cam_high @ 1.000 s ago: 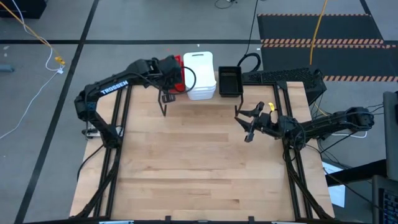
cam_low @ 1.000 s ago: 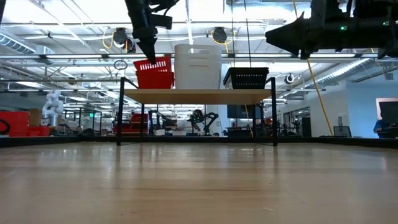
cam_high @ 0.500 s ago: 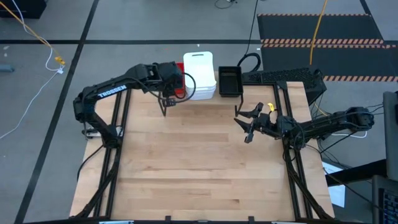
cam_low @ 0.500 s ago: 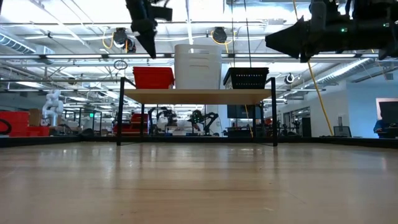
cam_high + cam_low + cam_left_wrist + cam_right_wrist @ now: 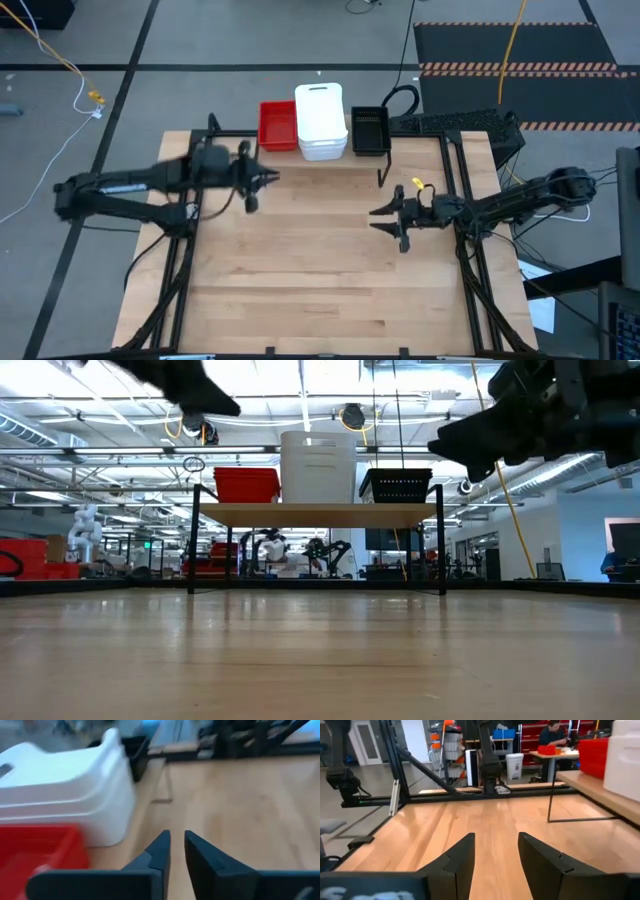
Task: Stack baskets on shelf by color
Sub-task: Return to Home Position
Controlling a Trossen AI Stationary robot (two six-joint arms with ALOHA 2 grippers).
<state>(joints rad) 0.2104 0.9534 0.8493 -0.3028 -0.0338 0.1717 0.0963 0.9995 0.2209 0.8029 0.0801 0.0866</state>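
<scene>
Plastic baskets (image 5: 318, 465) in three stacks side by side on shelf (image 5: 320, 513) at counter's (image 5: 320, 280) far edge: red stack (image 5: 277, 125) mesh-sided, white stack (image 5: 320, 120) smooth and tallest, black stack (image 5: 369, 130) mesh-sided. Nearer, right claw (image 5: 383, 222) hovering over counter's right side, fingers moderately parted, empty. Farther back, left claw (image 5: 265, 185) on outstretched arm, fingers a slit apart, empty. Counted: three stacks, two arms; baskets per stack indiscernible.

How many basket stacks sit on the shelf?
3: red stack at the picture's left in the high view, white stack in the middle, black stack at the right. Baskets nested inside each may be hidden.
</scene>
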